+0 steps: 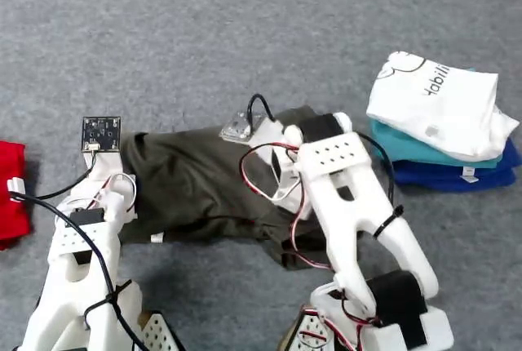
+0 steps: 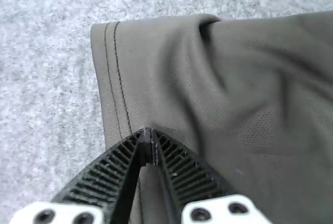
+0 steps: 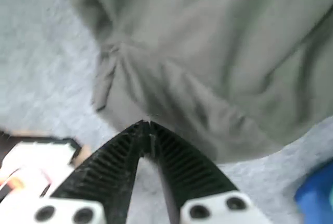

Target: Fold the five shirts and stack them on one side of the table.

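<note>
Left gripper [image 2: 147,140] sits closest, its black ribbed jaws clenched tip to tip on the stitched hem of a dark olive shirt [image 1: 196,184]. Right gripper [image 3: 146,129] is likewise squeezed closed at that shirt's opposite edge, seemingly pinching cloth. From above, the shirt lies rumpled at centre frame on the grey table [image 1: 245,33], likely held at both ends ready for a fold. Three folded shirts [image 1: 440,122] are stacked at the right. A red shirt [image 1: 10,192] waits at the left edge.

Olive shirt [image 1: 196,188] rumpled mid-table; white shirt [image 1: 436,102], teal shirt [image 1: 400,147], blue shirt [image 1: 457,173] stacked right; red shirt [image 1: 10,192] left edge.
</note>
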You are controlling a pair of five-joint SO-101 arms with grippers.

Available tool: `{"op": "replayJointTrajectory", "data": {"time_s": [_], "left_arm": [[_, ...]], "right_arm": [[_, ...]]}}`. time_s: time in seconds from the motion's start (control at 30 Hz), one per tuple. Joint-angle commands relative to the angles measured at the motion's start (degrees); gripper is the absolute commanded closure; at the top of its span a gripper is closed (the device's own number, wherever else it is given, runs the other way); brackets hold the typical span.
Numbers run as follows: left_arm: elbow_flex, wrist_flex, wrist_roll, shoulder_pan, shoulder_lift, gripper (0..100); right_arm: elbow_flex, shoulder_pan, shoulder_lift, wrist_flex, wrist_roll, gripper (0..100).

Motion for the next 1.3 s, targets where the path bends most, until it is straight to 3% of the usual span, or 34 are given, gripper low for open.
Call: {"op": "replayJointTrajectory", "data": {"time_s": [0.0, 0.13, 0.27, 0.47, 0.73, 0.97, 1.03, 1.17, 1.27], "left_arm": [[-0.4, -0.9, 0.4, -0.5, 0.0, 98], [-0.4, -0.9, 0.4, -0.5, 0.0, 98], [-0.4, -0.9, 0.4, -0.5, 0.0, 98], [-0.4, -0.9, 0.4, -0.6, 0.0, 98], [-0.4, -0.9, 0.4, -0.6, 0.0, 98], [-1.0, -0.4, 0.6, -0.8, -0.1, 98], [-2.8, 4.2, 0.4, -0.7, -0.7, 98], [-22.7, 27.9, 1.1, -3.3, -0.7, 98], [-34.7, 34.6, 5.5, -3.3, -0.4, 98]], "right_arm": [[-0.3, 1.3, 2.3, -4.4, 0.3, 99.3], [2.3, 1.4, 9.6, -4.2, 0.7, 99.3], [2.8, 1.1, 15.4, -0.9, 6.1, 99.3], [3.6, 0.6, 14.8, 5.6, 6.8, 99.3], [15.6, -13.4, 13.6, -1.6, 3.8, 99.3], [-3.0, -5.0, 4.7, 13.0, 8.3, 99.3], [-12.6, -1.6, 1.9, 16.1, 9.6, 99.3], [-29.4, 2.5, 3.0, 17.4, 9.4, 99.3], [-36.0, 3.6, 10.0, 13.9, 8.2, 99.3]]}}
